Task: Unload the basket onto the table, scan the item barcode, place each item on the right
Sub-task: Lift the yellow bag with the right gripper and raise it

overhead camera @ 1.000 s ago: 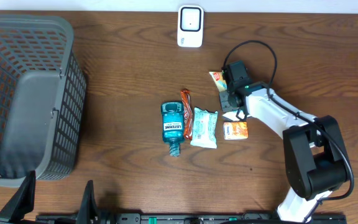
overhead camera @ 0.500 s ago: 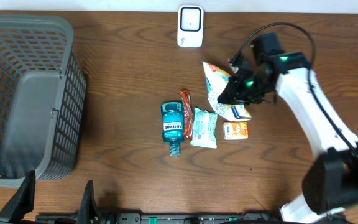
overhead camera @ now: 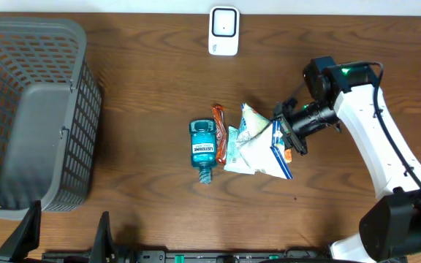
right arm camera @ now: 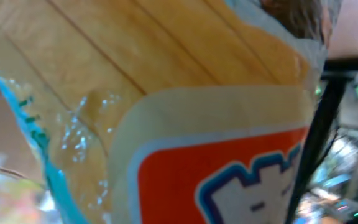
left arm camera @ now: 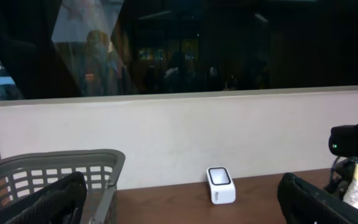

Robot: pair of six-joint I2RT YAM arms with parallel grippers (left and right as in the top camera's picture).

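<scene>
My right gripper [overhead camera: 286, 132] is shut on the item, a white and blue snack bag [overhead camera: 260, 150], and holds it up over the small packets in the middle of the table. The bag [right arm camera: 166, 118] fills the right wrist view with its yellow film and orange label and hides the fingers. No barcode shows on it. The white scanner [overhead camera: 224, 31] stands at the far edge, up and left of the bag, and the scanner [left arm camera: 220, 185] shows in the left wrist view. My left gripper [left arm camera: 185, 202] is open and empty at the near left [overhead camera: 64, 235].
A grey mesh basket [overhead camera: 28, 109] fills the left side. A teal mouthwash bottle [overhead camera: 203, 148], a thin orange packet [overhead camera: 218, 130] and a white-green packet [overhead camera: 234, 143] lie mid-table, partly under the bag. A small orange packet [overhead camera: 288, 153] peeks out by the gripper.
The right gripper lifted the bag off the table at the right, swung it up toward the scanner, then brought it down and left over the middle packets. The left arm stayed put.
</scene>
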